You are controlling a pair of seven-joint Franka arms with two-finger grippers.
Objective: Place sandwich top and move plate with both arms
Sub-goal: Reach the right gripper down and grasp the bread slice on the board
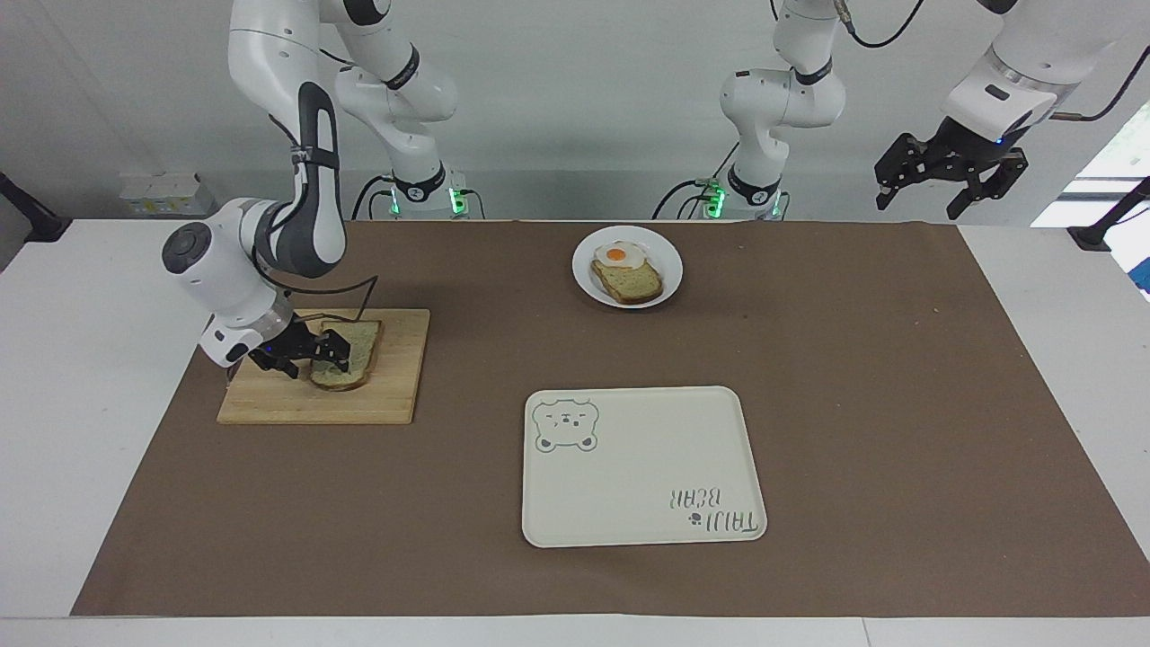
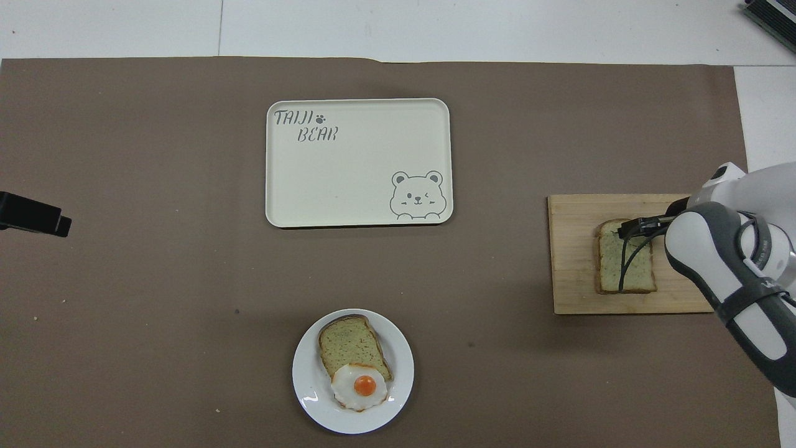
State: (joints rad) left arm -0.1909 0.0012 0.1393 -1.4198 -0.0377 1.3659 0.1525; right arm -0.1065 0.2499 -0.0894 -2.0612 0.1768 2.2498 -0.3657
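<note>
The sandwich top (image 1: 358,343), a bare speckled slice, lies flat on a wooden cutting board (image 1: 395,395) toward the right arm's end of the table; it also shows in the overhead view (image 2: 635,274). My right gripper (image 1: 310,358) is down at the board, open, its fingers astride the slice's end nearest the table's end. The white plate (image 1: 672,261) stands close to the robots and holds a bread slice with a fried egg (image 1: 620,256). My left gripper (image 1: 945,180) waits open, high over the middle of the table's edge at the left arm's end.
A cream rectangular tray with a bear drawing (image 1: 642,467) lies farther from the robots than the plate, mid-table. A brown mat (image 1: 898,404) covers most of the table. The right arm's forearm hangs over the cutting board's outer end (image 2: 721,261).
</note>
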